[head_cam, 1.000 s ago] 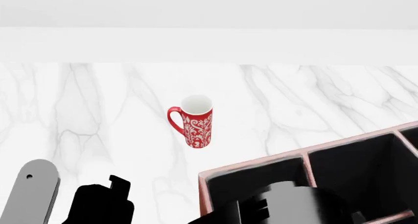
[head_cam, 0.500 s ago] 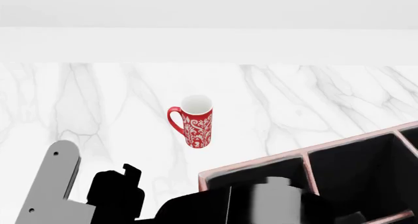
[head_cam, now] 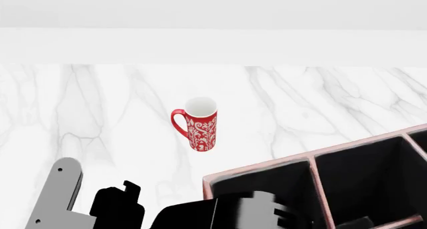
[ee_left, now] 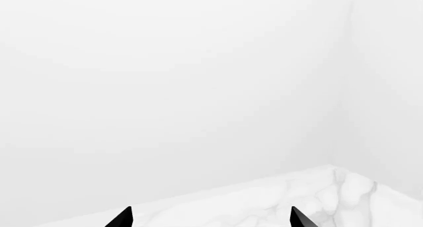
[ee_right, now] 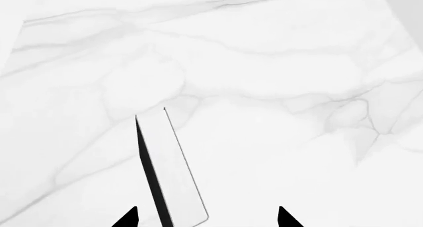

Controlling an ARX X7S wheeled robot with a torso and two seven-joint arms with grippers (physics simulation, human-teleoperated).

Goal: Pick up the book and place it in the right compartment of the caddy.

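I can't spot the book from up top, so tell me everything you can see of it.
Only the right wrist view shows the book: thick, a narrow black cover edge beside a broad white page face. It stands on the white marble table, between the right gripper's spread fingertips, apparently untouched. The head view does not show it.

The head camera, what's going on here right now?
A two-armed robot works at a white marble table. A red patterned mug stands beyond the reddish-brown caddy, whose visible compartments look empty. The right wrist view shows the book standing on the marble, just ahead of the open right gripper. The left gripper is open and holds nothing.
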